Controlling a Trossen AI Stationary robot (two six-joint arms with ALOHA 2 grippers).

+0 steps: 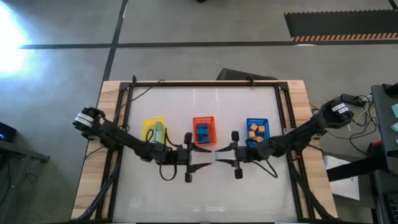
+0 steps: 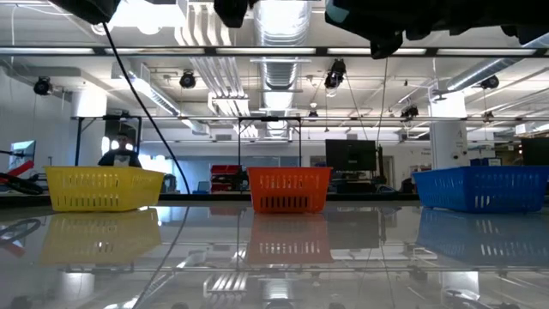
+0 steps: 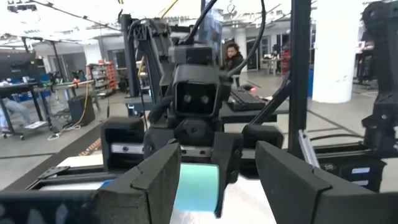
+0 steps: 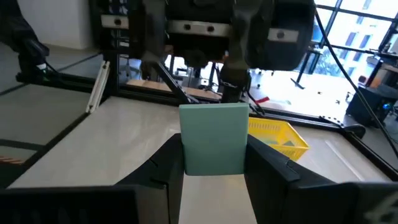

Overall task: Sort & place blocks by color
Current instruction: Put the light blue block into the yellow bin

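Note:
My right gripper [image 1: 221, 156] is shut on a pale teal block [image 4: 213, 137] above the table's middle, in front of the baskets. My left gripper [image 1: 206, 157] faces it, open. Its two fingers [image 3: 155, 180] stand wide apart, their tips still short of the block's free end [image 3: 196, 186], and I see no touch. Other teal blocks lie in the yellow basket [image 1: 149, 126], blue blocks in the orange basket [image 1: 203, 119] and orange blocks in the blue basket [image 1: 256, 120]. My right gripper pinches the teal block by its two opposite side faces [image 4: 189, 163] between its two fingers. The fingers are level and point toward the table's left. The block is lifted clear of the table and sticks out past the fingertips toward my left gripper.
The three baskets stand in a row along the table's middle, just behind both grippers. A black frame [image 1: 205, 83] runs round the white tabletop. The low view shows the baskets [image 2: 289, 189] on the glossy surface and the arms only at its top edge.

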